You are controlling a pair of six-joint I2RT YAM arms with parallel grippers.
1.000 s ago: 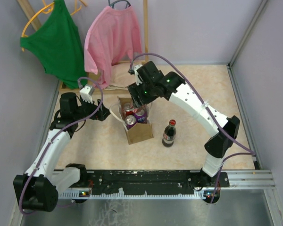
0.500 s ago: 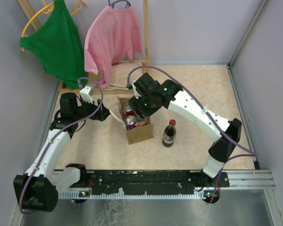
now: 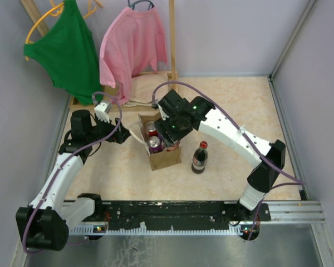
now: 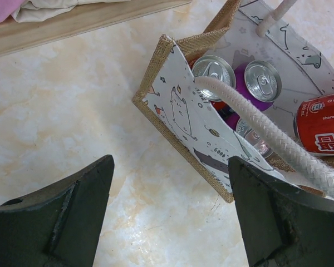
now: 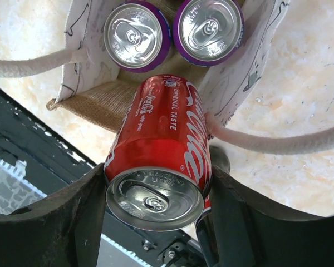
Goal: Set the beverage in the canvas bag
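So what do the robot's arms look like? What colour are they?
The left arm and right arm are white tubes with black joints. A thin purple cable loops along each one. A tiny green light glows near the right arm's wrist. The left gripper and right gripper have chunky black wedge-shaped fingers.

Right pincer (image 5: pixel 158 219) gripping can (image 5: pixel 161 133), left pincer (image 4: pixel 172 217) spread

The red cola can (image 5: pixel 158 150) is clamped between the jaws of the right gripper (image 5: pixel 156 192), tilted with its far end at the open mouth of the canvas bag (image 3: pixel 166 158). The bag is tan burlap with a white printed lining and white rope handles. It stands upright near the middle of the tabletop, with other cans (image 5: pixel 134 36) upright inside.
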